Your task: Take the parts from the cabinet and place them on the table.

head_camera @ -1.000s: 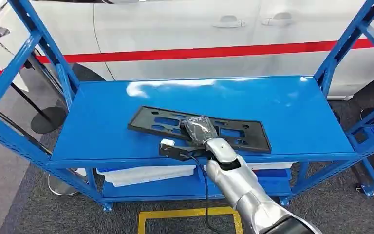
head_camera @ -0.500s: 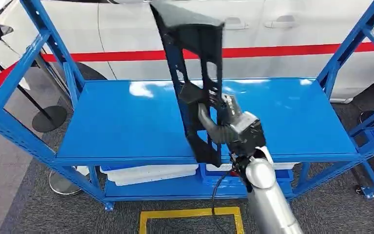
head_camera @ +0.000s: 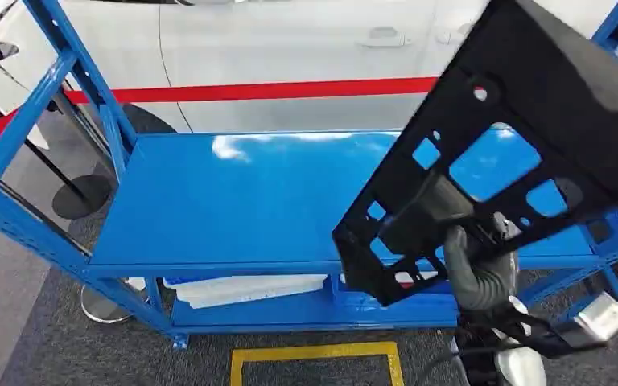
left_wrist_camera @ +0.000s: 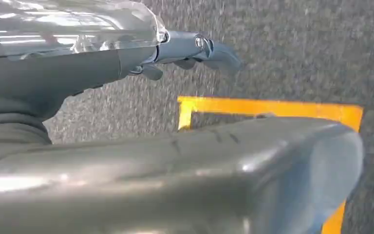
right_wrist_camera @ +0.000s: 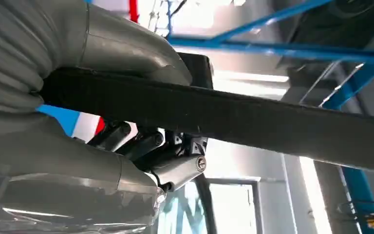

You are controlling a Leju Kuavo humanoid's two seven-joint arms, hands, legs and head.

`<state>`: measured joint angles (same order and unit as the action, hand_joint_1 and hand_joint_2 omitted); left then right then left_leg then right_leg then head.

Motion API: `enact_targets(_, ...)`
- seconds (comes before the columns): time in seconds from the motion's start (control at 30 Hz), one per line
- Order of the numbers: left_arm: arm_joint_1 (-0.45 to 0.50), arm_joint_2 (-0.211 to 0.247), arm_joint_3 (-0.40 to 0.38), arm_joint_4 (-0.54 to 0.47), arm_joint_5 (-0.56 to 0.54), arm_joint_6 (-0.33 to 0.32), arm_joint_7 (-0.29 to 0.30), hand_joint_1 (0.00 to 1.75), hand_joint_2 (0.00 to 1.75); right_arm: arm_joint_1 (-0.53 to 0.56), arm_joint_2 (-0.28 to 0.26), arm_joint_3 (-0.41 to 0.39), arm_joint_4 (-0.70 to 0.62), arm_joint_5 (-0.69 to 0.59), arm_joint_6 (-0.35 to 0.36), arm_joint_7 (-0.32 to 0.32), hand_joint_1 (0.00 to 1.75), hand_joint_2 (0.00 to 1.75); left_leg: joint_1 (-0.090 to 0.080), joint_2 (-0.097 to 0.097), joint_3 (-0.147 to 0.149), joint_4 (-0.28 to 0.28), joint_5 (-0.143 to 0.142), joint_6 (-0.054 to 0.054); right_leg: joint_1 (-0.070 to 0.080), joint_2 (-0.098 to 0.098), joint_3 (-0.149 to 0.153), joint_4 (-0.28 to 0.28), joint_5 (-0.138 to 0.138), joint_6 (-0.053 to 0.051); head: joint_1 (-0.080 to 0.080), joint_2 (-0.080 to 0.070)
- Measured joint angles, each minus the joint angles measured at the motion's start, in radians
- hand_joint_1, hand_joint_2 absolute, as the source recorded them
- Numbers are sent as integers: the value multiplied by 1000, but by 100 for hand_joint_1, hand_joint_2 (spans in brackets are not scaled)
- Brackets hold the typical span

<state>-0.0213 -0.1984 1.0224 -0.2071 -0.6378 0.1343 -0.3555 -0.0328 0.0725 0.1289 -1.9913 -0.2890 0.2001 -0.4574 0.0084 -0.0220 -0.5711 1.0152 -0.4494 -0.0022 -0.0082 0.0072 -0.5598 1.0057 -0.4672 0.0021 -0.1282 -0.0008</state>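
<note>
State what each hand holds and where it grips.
Right hand grips the black plastic frame near the middle of its long side, thumb across its edge; left hand holds nothing.

Floor: you're looking at dark grey carpet (head_camera: 64, 354), with a yellow taped outline (head_camera: 314, 354) marked on it in front of the rack.
Rack: your blue metal shelving (head_camera: 233, 201) has a glossy top shelf catching light glare; white trays (head_camera: 241, 288) lie on the lower shelf.
Behind: a white car (head_camera: 290, 48) with a red stripe (head_camera: 249, 91).
Left: a round black stand base (head_camera: 80, 195).
</note>
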Motion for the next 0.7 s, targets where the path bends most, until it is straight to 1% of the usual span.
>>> enact_targets(0.03, -1, 0, 3, 0, 0, 4, 2, 0, 0, 25, -3, -19, -7, -27, 30, -13, 175, 175, -2, 2, 0, 1, -2, 5, -2, 3, 0, -2, 1, 3, 0, 0)
enact_targets(0.07, -1, 0, 5, 0, 1, 7, 3, 0, 0, 56, -3, -43, -18, -30, 43, -34, 175, 175, -2, 5, 2, -5, 0, 12, -1, 6, 3, -4, 1, 11, 0, 0)
enact_targets(0.1, -2, -1, 7, 0, 3, 9, 3, 0, 0, 82, -5, -66, -27, -29, 49, -47, 175, 175, 9, 14, 9, -19, 6, 21, -3, 7, 4, 3, -9, 16, 0, 0)
enact_targets(0.13, -2, -1, 8, 0, 3, 11, 3, 0, 0, 101, -9, -84, -29, -25, 54, -63, 175, 175, 6, 20, 13, -23, 6, 25, -4, 3, -6, 25, -24, 20, 0, 0)
enact_targets(0.17, -3, -1, 11, 0, 3, 18, 7, 0, 0, 123, -11, -105, -32, -24, 57, -76, 175, 175, 5, 28, 13, -23, 5, 35, -5, 3, -42, 94, -66, 24, 0, 0)
enact_targets(0.2, -3, -1, 14, 0, 3, 23, 11, 0, 0, 145, -13, -124, -32, -27, 62, -85, 175, 175, 4, 34, 12, -23, 4, 37, -6, 2, -81, 171, -102, 28, 0, 0)
enact_targets(0.23, -3, -2, 16, 0, 3, 29, 15, 0, 0, 174, -14, -139, -32, -32, 67, -93, 175, 175, 2, 42, 12, -23, 3, 39, -6, 2, -130, 267, -139, 32, 0, 0)
enact_targets(0.27, -2, -2, 19, 0, 2, 36, 22, 0, 0, 200, -15, -153, -32, -38, 72, -99, 175, 175, 2, 51, 12, -22, 2, 39, -6, 2, -161, 324, -150, 34, 0, 0)
enact_targets(0.3, -2, -2, 21, 0, 0, 47, 30, 0, 0, 220, -15, -165, -32, -41, 76, -104, 175, 175, 1, 59, 12, -21, 1, 38, -6, 0, -166, 326, -135, 36, 0, 0)
enact_targets(0.33, -2, -2, 22, 0, -1, 51, 33, 0, 0, 234, -15, -173, -32, -45, 79, -108, 175, 175, 1, 69, 13, -20, 0, 37, -6, -4, -145, 281, -101, 35, 0, 0)
enact_targets(0.37, -3, -2, 22, 0, -4, 56, 36, 0, 0, 246, -15, -180, -34, -52, 81, -111, 175, 175, 2, 79, 15, -18, -4, 35, -7, -15, -99, 188, -52, 34, 0, 0)
enact_targets(0.4, -4, -2, 22, 0, -7, 58, 40, 0, 0, 255, -15, -186, -39, -56, 81, -113, 175, 175, 1, 88, 17, -16, -7, 32, -7, -35, -48, 94, -13, 32, 0, 0)
enact_targets(0.43, -4, -2, 22, 0, -11, 60, 40, 0, 0, 263, -14, -191, -44, -57, 83, -116, 175, 175, -3, 94, 20, -10, -11, 25, -4, -88, -6, 19, 0, 28, 0, 0)
enact_targets(0.47, -3, -3, 22, 0, -13, 60, 39, 0, 0, 266, -13, -193, -47, -58, 86, -117, 175, 175, -10, 100, 20, -3, -20, 17, 2, -92, -8, 11, -3, 17, 0, 0)
enact_targets(0.5, -3, -2, 22, 0, -16, 61, 37, 0, 0, 273, -11, -195, -53, -60, 88, -118, 175, 175, -10, 110, 23, -5, -21, 12, 2, -71, -10, 13, -3, 10, 0, 0)
enact_targets(0.57, -4, -2, 22, 0, -22, 60, 29, 0, 0, 290, -7, -201, -61, -59, 90, -119, 175, 175, -10, 131, 31, -9, -23, 3, 4, -51, -14, 14, -3, 0, 0, 0)
enact_targets(0.6, -6, -2, 22, 0, -23, 58, 25, 0, 0, 297, -2, -202, -68, -52, 90, -119, 175, 175, -9, 136, 33, -6, -27, -5, -1, -38, -11, 9, 3, -9, 0, 0)
enact_targets(0.63, -6, -1, 22, 0, -24, 56, 24, 0, 0, 304, 2, -202, -73, -49, 91, -119, 175, 175, -4, 95, 27, 11, -43, -15, -5, -29, -12, 7, 7, -15, 0, 0)
enact_targets(0.67, -4, -1, 22, 0, -24, 55, 21, 0, 0, 304, 4, -202, -77, -47, 91, -119, 175, 175, -3, 57, 8, 60, -83, -18, -6, -19, -13, 7, 9, -21, 0, 0)
enact_targets(0.7, -3, -1, 22, 0, -24, 55, 21, 0, 0, 305, 8, -202, -77, -47, 91, -119, 175, 175, -2, 39, -28, 144, -132, -20, -6, -7, -15, 7, 10, -24, 0, 0)
